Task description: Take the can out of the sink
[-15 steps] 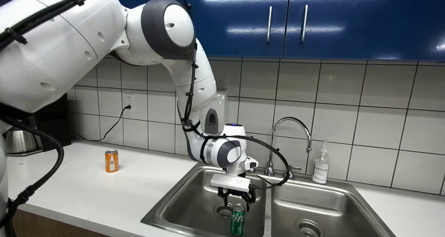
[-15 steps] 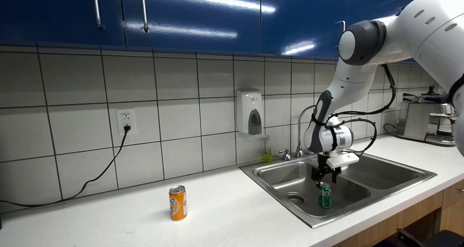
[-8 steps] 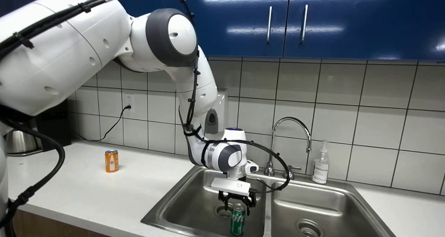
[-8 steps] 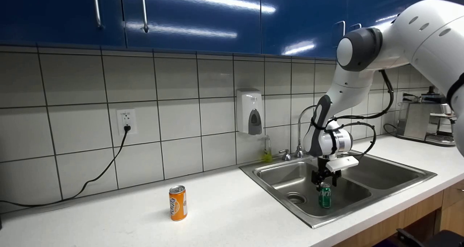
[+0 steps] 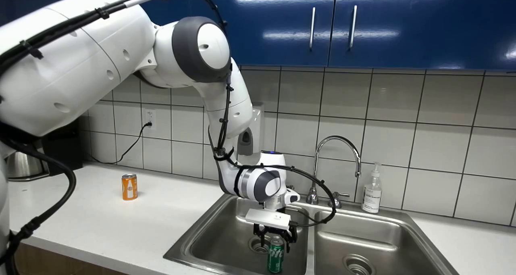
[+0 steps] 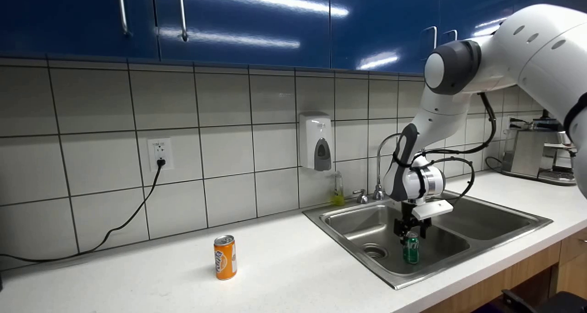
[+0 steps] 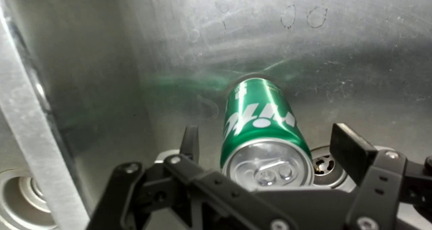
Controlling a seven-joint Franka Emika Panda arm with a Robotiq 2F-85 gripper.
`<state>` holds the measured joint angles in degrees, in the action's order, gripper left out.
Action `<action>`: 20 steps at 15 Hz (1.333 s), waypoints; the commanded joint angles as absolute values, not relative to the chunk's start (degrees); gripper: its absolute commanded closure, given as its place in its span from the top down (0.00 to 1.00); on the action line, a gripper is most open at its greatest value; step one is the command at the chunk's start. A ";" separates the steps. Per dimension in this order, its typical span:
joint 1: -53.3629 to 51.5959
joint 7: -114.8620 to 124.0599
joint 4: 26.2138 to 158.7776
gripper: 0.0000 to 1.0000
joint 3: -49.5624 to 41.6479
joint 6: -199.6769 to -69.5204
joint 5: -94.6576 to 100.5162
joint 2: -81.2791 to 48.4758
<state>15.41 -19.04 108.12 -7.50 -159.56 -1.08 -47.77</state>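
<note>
The can (image 5: 275, 259) is green with a silvery top and stands upright in a basin of the steel sink (image 5: 183, 242). It also shows in an exterior view (image 6: 411, 253) and in the wrist view (image 7: 258, 118). My gripper (image 5: 275, 246) is open, pointing down over the can. In the wrist view my gripper (image 7: 266, 139) has one finger on each side of the can's top, with a visible gap on both sides. The near edge of the can's lid is hidden by the gripper body.
The sink's divider (image 5: 311, 246) runs beside the can's basin. The chrome faucet (image 5: 338, 138) and a soap bottle (image 5: 371, 192) stand behind the sink. An orange can (image 6: 225, 258) stands on the white counter (image 6: 284, 276). A soap dispenser (image 6: 315, 141) hangs on the tiled wall.
The arm has come down, and my open gripper has sunk lower, its fingers now beside the can's top. The can has not moved.
</note>
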 commanded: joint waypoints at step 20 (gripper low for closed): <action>15.64 -16.41 103.75 0.39 -7.35 -156.84 2.06 -50.36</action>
<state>15.12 -18.21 104.88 -7.49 -158.82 0.15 -50.13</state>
